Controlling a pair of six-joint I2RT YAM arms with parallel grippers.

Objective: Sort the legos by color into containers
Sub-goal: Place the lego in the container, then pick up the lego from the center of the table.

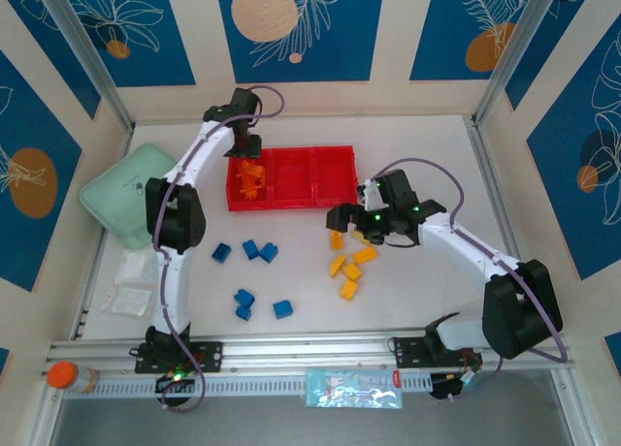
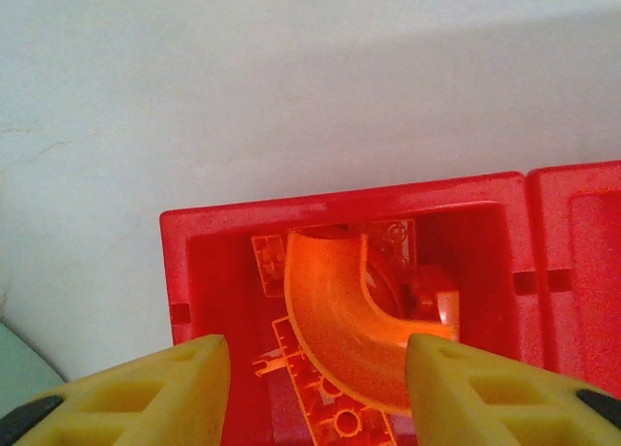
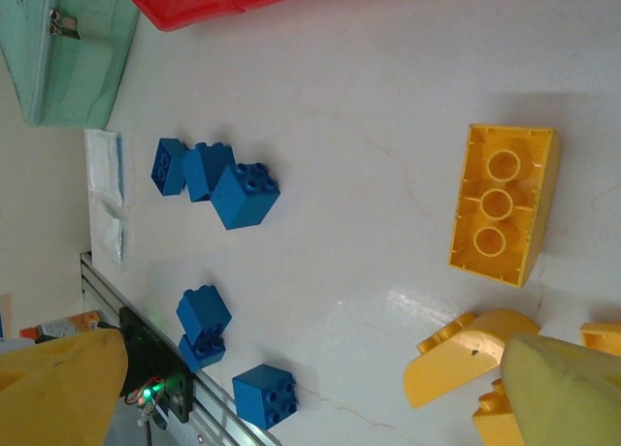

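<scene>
Out to the left of both arms we see the mint green case (image 1: 121, 194) lying on the table (image 1: 427, 136), well apart from either pair of fingers. Next comes the left gripper (image 2: 315, 354), hanging over the leftmost compartment of the red tray (image 1: 313, 179). Its yellow fingers (image 2: 165, 388) stand spread and pinch nothing. Beyond and between their tips lies an orange arch (image 2: 335, 320), inside that compartment. A clear gap separates it from the finger at the left of the wrist view. Its other end passes behind the finger at the right, and we cannot tell whether they touch there. Under the arch we make out more orange legos (image 1: 252, 179), in the same compartment and directly below the fingers.

Moving right, the blue legos (image 1: 250, 247) are scattered on the table in two loose groups between the two arms, well apart from the left fingertips. In the right wrist view they lie on the side of the finger at the left, with none of them touching it.

The yellow legos (image 1: 349, 271) sit in a cluster just beneath the right gripper (image 3: 315, 354). Its fingers (image 3: 568, 393) are spread wide and hold nothing. A yellow arch (image 3: 466, 354) lies just beside the finger at the right of the wrist view. A long yellow brick (image 3: 503, 204) lies hollow side up a little beyond that fingertip, apart from it.
</scene>
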